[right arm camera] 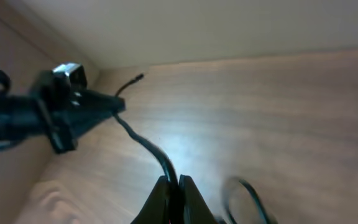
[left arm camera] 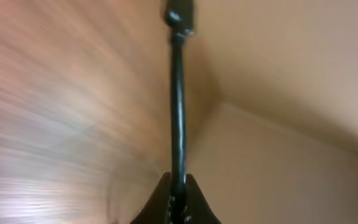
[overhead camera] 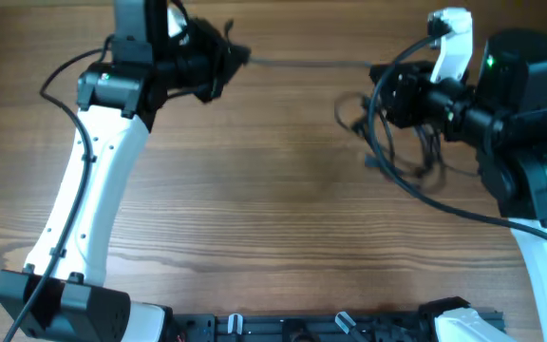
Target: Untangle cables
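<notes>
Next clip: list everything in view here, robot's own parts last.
Cables: count unclear, black; one taut between both jaws, tangled loops under the right arm.
Table: one, brown wood, under everything.
Rail: one, black with white clips, near edge.
Walls: two, beige, past the far and left edges.
Arms: two, white and black; left, right.
Left jaws: shut on the taut cable.
Right jaws: shut on its other end.

Left arm (overhead camera: 93,180), right arm (overhead camera: 539,180) spread apart; both jaws closed.
</notes>
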Controlling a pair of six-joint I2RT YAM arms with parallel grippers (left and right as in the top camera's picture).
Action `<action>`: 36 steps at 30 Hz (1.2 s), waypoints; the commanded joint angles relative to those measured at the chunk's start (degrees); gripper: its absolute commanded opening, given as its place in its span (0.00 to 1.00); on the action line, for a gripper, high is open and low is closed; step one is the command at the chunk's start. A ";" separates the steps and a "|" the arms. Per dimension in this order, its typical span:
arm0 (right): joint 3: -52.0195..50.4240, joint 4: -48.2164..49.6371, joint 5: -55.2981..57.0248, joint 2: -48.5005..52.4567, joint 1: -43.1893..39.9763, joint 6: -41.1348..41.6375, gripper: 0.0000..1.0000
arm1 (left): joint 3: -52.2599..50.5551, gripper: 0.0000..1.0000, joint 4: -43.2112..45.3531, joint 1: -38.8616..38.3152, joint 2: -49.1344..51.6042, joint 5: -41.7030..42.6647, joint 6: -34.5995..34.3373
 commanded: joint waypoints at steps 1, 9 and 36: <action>0.66 -4.37 9.46 2.19 0.13 5.20 0.04 | -0.22 0.04 -7.89 2.73 -0.17 -28.13 14.14; 0.63 -12.09 12.68 13.70 3.17 0.28 0.04 | -0.22 0.04 -10.84 2.73 -0.17 -28.52 30.93; 0.59 -7.98 23.26 46.01 9.51 3.02 0.59 | -0.22 0.04 -11.39 2.73 -0.17 -28.13 30.67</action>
